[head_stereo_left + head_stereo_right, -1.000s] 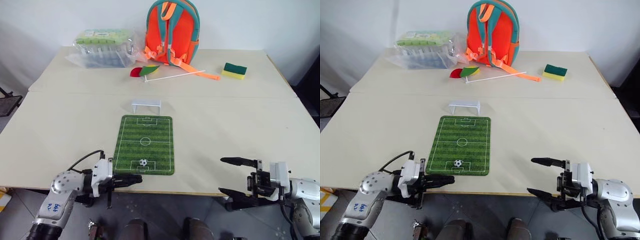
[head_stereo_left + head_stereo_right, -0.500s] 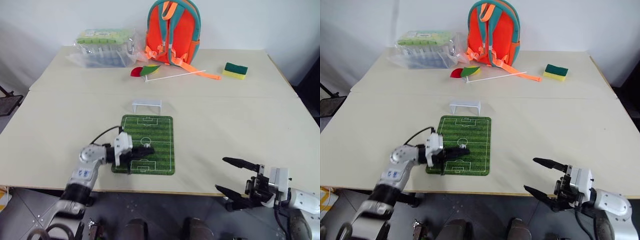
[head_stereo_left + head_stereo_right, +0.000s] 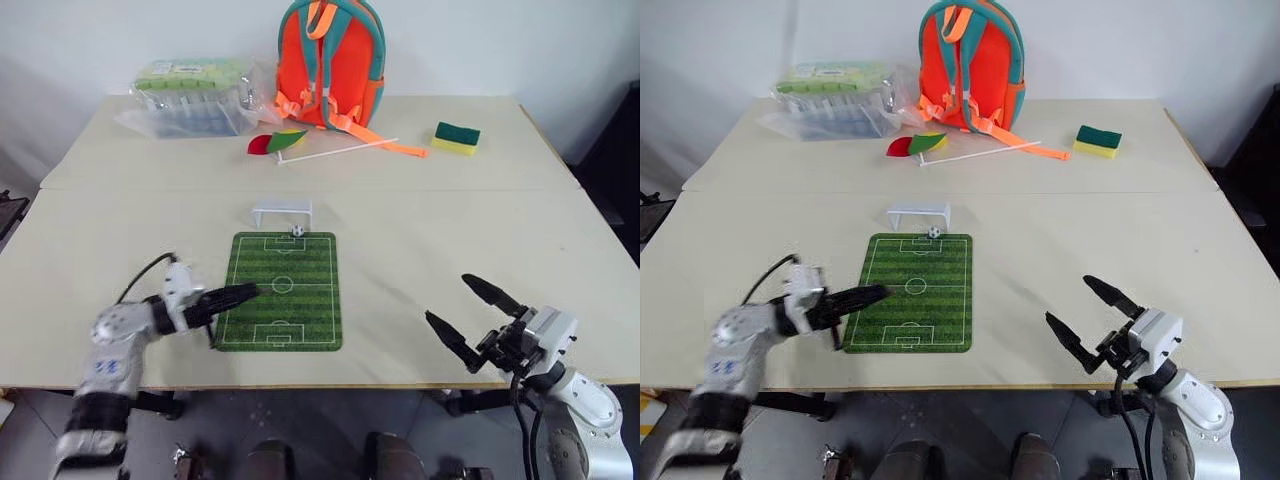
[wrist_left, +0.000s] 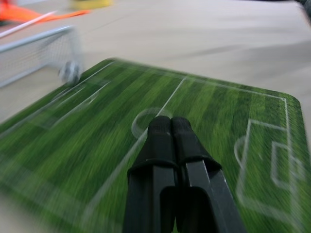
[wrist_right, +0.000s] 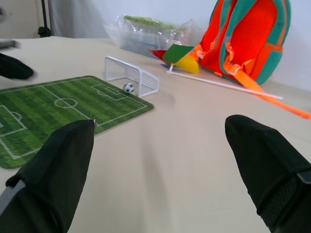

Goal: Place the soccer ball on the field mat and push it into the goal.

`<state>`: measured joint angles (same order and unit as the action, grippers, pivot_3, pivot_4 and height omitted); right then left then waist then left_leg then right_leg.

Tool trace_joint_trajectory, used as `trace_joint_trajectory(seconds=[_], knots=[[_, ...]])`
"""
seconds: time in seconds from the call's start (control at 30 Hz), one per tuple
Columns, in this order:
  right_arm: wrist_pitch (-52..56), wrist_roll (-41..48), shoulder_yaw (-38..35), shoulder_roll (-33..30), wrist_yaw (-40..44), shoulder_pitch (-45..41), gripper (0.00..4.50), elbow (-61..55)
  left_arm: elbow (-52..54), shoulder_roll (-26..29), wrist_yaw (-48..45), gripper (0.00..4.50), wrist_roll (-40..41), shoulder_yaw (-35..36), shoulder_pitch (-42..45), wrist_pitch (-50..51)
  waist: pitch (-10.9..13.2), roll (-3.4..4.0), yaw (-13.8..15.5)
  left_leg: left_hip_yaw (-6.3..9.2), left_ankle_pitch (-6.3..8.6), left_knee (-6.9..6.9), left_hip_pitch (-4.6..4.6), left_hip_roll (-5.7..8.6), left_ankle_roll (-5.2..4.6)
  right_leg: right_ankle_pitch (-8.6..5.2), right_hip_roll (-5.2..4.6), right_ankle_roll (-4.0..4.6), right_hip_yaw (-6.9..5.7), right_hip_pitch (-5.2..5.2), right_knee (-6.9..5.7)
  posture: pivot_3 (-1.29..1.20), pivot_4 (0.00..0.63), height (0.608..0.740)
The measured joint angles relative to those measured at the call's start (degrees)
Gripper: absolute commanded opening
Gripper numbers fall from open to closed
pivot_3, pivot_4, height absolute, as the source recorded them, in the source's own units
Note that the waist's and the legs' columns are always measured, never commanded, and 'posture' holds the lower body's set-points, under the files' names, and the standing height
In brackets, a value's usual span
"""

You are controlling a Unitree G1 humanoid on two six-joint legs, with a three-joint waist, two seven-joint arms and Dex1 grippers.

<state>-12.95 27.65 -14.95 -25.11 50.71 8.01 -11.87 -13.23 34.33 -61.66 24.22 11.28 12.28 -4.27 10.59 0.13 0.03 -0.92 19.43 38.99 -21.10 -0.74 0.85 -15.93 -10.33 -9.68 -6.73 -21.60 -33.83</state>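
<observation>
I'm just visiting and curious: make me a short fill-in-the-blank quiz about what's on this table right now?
1. The soccer ball sits at the mouth of the white ____.
2. The left gripper has its fingers ____, over the left edge of the field mat.
3. The right gripper has its fingers ____, holding nothing.
4. Near the far right of the table lies a green and yellow ____.

Missing words: goal; shut; open; sponge

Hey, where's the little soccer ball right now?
In the left eye view the soccer ball sits at the far end of the field mat, right at the mouth of the goal, near its right post.
</observation>
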Motion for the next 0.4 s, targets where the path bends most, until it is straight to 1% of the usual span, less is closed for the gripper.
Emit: trace_joint_trajectory(seconds=[0.1,0.2,0.27,0.4], knots=[[-1.15,0.1,-0.63,-1.3,1.6,-1.64,4.5,2.06,5.59,1.32,5.79,0.03,2.06,6.5,-6.24,4.76,0.02,0.05,0.27,0.01,0.02,0.0,0.02,-0.01,0.02,0.0,-0.01,0.0,0.02,0.01,0.01,0.0,0.15,0.74],[-2.26,0.3,-1.13,-1.8,3.15,-3.75,4.5,5.33,10.61,1.54,12.54,0.03,2.76,12.6,-13.84,9.43,0.03,0.06,-0.06,-0.01,0.08,-0.02,0.03,-0.02,0.04,0.0,0.01,0.0,0.03,0.01,0.03,0.0,0.15,0.74],[-2.7,0.44,-1.2,-1.93,3.84,-4.89,4.5,7.36,11.56,1.13,15.28,0.03,2.71,15.35,-17.01,9.64,0.03,0.06,-0.04,-0.02,0.08,-0.02,0.03,-0.02,0.04,0.0,0.01,0.01,0.03,0.01,0.03,0.0,0.15,0.74],[-3.56,0.48,-1.08,-1.94,5.52,-7.42,4.5,10.57,13.6,-2.0,20.07,0.03,2.63,19.39,-20.71,8.28,0.03,0.06,0.23,-0.02,0.08,0.0,0.02,-0.02,0.04,0.0,0.0,0.01,0.03,0.02,0.04,0.0,0.15,0.74]])
